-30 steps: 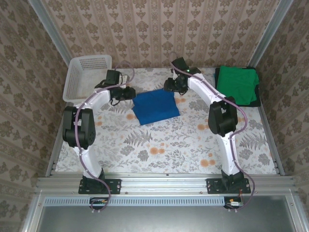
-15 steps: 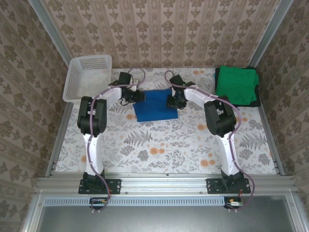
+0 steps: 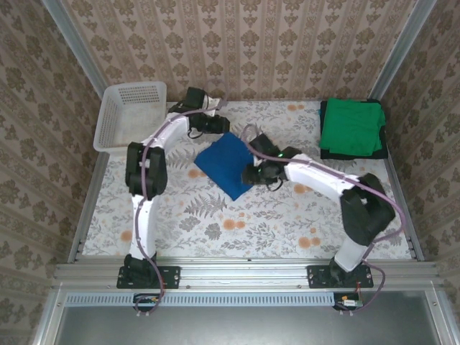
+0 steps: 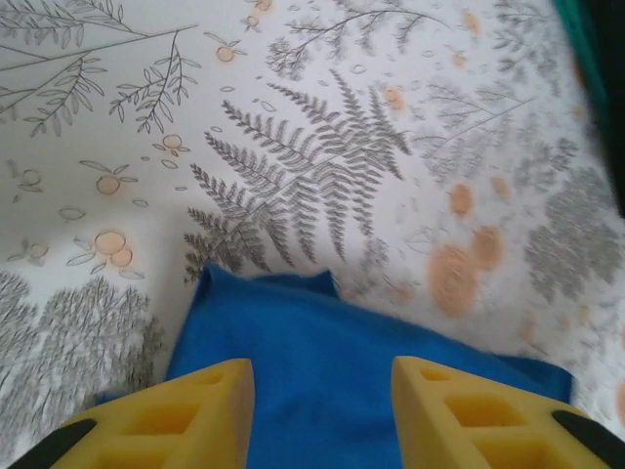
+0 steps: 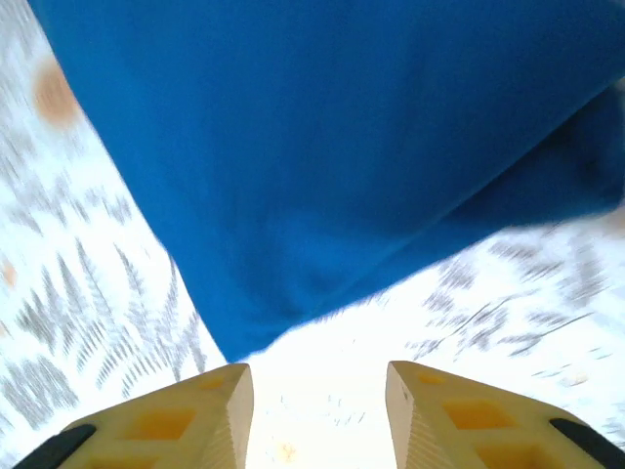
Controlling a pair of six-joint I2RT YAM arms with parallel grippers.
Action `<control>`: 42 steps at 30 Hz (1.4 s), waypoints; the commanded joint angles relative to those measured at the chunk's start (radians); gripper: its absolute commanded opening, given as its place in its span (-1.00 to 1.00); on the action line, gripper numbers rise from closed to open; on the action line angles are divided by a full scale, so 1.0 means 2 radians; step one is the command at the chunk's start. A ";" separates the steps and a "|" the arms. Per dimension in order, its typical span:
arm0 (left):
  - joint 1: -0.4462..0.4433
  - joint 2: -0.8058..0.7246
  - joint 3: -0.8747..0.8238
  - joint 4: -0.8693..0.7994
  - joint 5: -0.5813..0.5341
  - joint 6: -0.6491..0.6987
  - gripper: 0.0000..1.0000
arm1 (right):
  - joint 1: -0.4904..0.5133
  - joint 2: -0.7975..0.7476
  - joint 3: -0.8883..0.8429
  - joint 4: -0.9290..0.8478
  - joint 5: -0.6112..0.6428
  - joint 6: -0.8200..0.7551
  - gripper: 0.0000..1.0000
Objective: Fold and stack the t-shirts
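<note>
A royal-blue t-shirt (image 3: 226, 164) lies folded on the floral cloth in the middle of the table, turned so one corner points at the arms. My left gripper (image 3: 221, 126) hovers over its far corner, fingers apart, with blue cloth (image 4: 352, 362) spread beneath them and nothing pinched; the left gripper (image 4: 322, 410) is open. My right gripper (image 3: 250, 175) sits just off the shirt's near right edge, over bare tablecloth. The right gripper (image 5: 317, 410) is open, the blue shirt (image 5: 322, 147) lying ahead of it. A folded green t-shirt (image 3: 351, 126) rests on a dark t-shirt (image 3: 384, 147) at the back right.
A white lattice basket (image 3: 108, 115) stands at the back left corner. Metal rails edge the table on both sides and along the front. Patterned walls close in the back and sides. Open tablecloth (image 3: 237, 223) stretches across the near half.
The blue shirt has turned from square-on to corner-on and slid slightly nearer. The left gripper moved to its far corner; the right gripper swung to its near right edge. Both grippers let go.
</note>
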 commanded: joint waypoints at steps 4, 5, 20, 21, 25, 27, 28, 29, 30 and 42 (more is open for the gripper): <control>0.002 -0.223 -0.253 0.083 -0.046 -0.015 -0.11 | -0.080 0.122 0.126 -0.023 -0.005 -0.061 -0.03; -0.001 -0.245 -0.301 0.098 -0.053 -0.024 -0.11 | -0.088 0.155 0.158 -0.030 -0.010 -0.066 -0.04; 0.004 -0.184 -0.425 0.213 -0.024 -0.093 -0.22 | -0.058 0.123 0.046 -0.004 -0.026 -0.032 -0.65; 0.007 -0.169 -0.404 0.203 -0.021 -0.084 -0.23 | -0.051 0.101 0.017 0.000 -0.018 -0.023 -0.65; 0.020 -0.124 -0.335 0.164 -0.001 -0.063 -0.24 | -0.039 0.030 -0.065 0.012 -0.001 0.004 -0.29; 0.022 -0.117 -0.324 0.159 0.007 -0.057 -0.24 | -0.045 0.004 -0.086 0.018 0.005 0.010 -0.14; 0.022 -0.117 -0.324 0.157 0.011 -0.056 -0.24 | -0.052 -0.006 -0.097 0.031 0.001 0.016 -0.01; 0.023 -0.118 -0.326 0.159 0.014 -0.056 -0.24 | -0.060 -0.013 -0.107 0.045 -0.004 0.025 0.08; 0.022 -0.120 -0.330 0.162 0.019 -0.057 -0.24 | -0.067 -0.016 -0.115 0.063 -0.015 0.034 0.15; 0.013 -0.129 -0.374 0.196 0.030 -0.075 -0.24 | -0.077 0.091 -0.083 0.211 -0.108 0.122 0.27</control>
